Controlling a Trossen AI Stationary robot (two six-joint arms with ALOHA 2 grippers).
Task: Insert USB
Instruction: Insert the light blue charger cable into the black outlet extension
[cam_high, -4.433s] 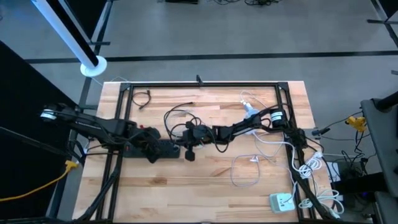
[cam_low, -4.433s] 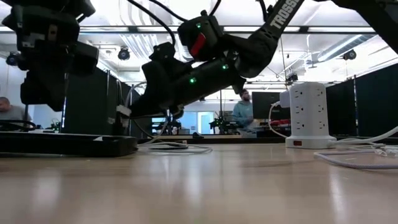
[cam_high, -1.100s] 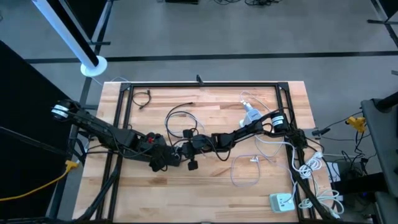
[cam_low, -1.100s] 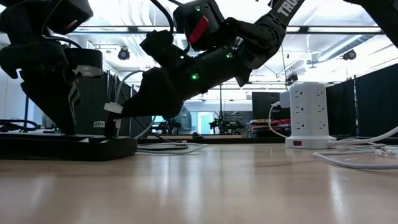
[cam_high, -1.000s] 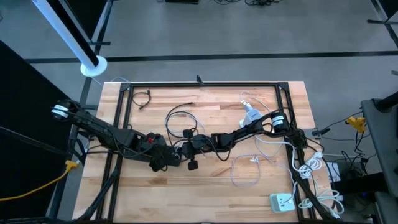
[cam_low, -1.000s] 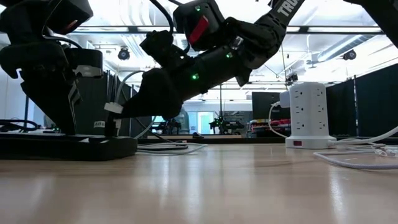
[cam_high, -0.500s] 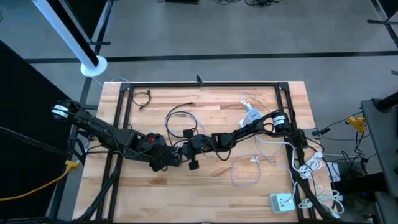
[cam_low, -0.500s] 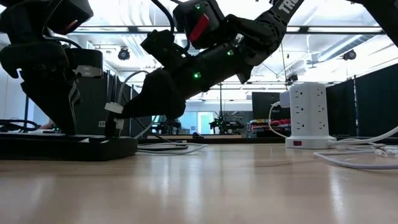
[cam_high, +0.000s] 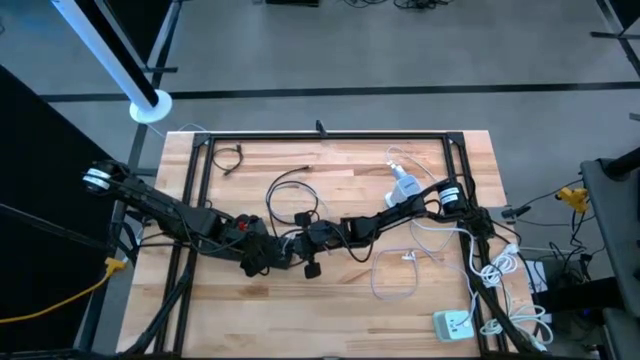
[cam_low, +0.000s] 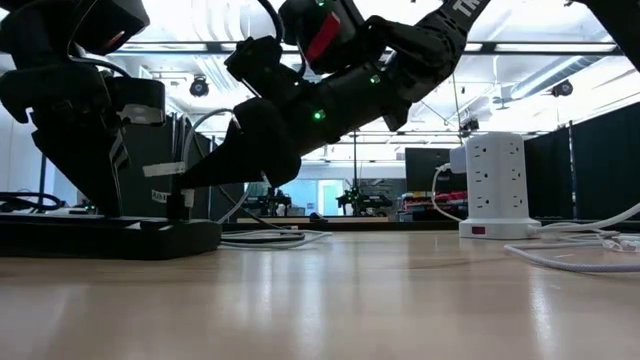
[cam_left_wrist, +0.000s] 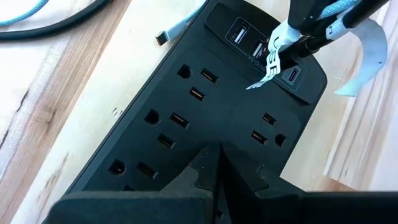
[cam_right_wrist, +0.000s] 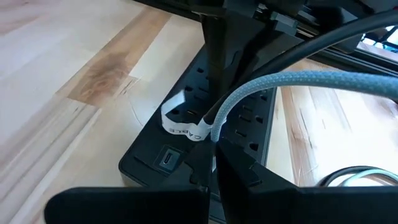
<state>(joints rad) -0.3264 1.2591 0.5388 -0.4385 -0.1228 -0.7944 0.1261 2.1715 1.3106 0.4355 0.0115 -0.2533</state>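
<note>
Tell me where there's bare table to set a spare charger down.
Free: the near-left wood in front of the black power strip, and the far middle between the small black cable and the white outlet tower. Crowded: the centre, where both grippers meet, and the right side with white cables.

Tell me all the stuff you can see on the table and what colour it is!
Power strip: one, black, left-middle of the table, under the left gripper.
USB cable: one, pale blue braided with a white tag, its plug at the strip's USB end.
Tower: one, white with many sockets, back right of the table.
Black cables: a few loops, middle and back left.
White cables: several, right side.
Small white adapter: one, front right corner.
Table: one, light wood with a black frame.
Left gripper: black, shut, pressing on the strip.
Right gripper: black, shut on the USB cable, over the strip's end.
</note>
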